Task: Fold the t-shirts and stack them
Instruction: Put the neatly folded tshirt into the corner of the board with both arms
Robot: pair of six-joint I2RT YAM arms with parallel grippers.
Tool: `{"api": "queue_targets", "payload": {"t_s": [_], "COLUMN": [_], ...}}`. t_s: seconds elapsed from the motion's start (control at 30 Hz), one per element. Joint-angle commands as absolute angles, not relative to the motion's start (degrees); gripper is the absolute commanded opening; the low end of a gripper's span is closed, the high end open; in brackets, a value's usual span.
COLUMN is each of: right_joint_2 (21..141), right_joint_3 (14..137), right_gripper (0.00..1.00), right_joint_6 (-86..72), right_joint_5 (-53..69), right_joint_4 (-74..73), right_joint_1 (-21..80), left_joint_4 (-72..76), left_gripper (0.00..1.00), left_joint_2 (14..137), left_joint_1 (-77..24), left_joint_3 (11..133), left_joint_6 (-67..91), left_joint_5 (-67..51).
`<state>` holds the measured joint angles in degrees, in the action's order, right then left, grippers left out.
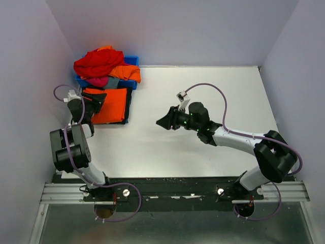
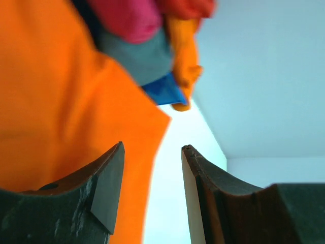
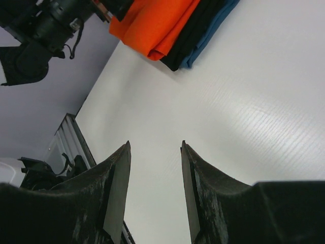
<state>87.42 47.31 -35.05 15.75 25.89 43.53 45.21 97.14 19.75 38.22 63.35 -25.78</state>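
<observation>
Progress: one stack has been started at the far left of the table (image 1: 213, 101) — a folded orange t-shirt (image 1: 111, 105) on top, a black t-shirt (image 1: 128, 104) under it. Just behind it the blue bin (image 1: 133, 60) holds an unfolded heap: a red t-shirt (image 1: 99, 62) uppermost, a loose orange t-shirt (image 1: 127, 72), and a pink t-shirt (image 1: 99, 81) and grey t-shirt (image 1: 112, 82) lower down. My judgement: less than half done, with at least four shirts left to fold.

Left gripper (image 1: 96, 101) hangs over the stack's left edge, jaws partly apart with nothing between them. Right gripper (image 1: 163, 122) hovers over mid-table, well apart from any cloth, its jaws also parted and empty.

Views compared: the right wrist camera shows a third, blue layer (image 3: 209, 33) at the bottom of the stack — not evident from above. The left wrist camera shows the open gap close up, with orange cloth behind one finger. Whether that finger touches the cloth, I cannot tell.
</observation>
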Motion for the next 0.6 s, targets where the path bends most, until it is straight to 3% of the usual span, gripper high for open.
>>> {"api": "queue_targets", "payload": {"t_s": [0.0, 0.13, 0.4, 0.57], "right_joint_2": [86.48, 87.01, 86.57, 86.31], "right_joint_3": [46.76, 47.02, 46.23, 46.32], "right_gripper": [0.52, 0.52, 0.52, 0.52], "right_joint_6": [-33.31, -33.4, -33.49, -33.22], "right_joint_5": [16.26, 16.43, 16.26, 15.91], "right_joint_4": [28.3, 28.56, 28.65, 28.39], "right_joint_1": [43.86, 43.86, 43.77, 43.77], "left_joint_4": [42.28, 46.21, 65.29, 57.69], "left_gripper": [0.57, 0.57, 0.55, 0.54], "left_joint_2": [89.3, 93.41, 115.12, 108.48], "left_joint_1": [17.14, 14.07, 13.18, 12.13], "left_joint_3": [38.5, 39.02, 40.78, 40.87], "left_joint_6": [62.4, 65.64, 76.46, 72.35], "left_joint_5": [-21.63, -21.27, -25.66, -23.12]}}
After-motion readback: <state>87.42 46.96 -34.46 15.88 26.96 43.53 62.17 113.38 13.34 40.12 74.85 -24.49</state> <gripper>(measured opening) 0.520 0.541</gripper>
